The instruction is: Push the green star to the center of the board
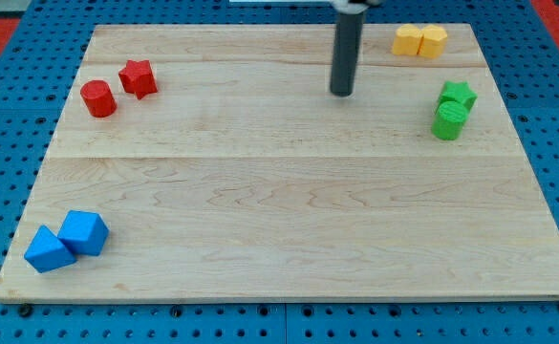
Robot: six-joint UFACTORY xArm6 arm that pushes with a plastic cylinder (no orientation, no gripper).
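Note:
The green star point(459, 95) lies near the board's right edge, in the upper part of the view. A green cylinder point(449, 120) touches it just below. My tip point(342, 93) rests on the board well to the left of the green star, near the view's top middle. The dark rod rises from it out of the view's top.
Two yellow blocks point(419, 40) sit side by side at the top right. A red cylinder point(97, 98) and a red star point(138, 77) lie at the upper left. A blue cube and a blue triangle sit at the lower left corner of the wooden board point(289, 210).

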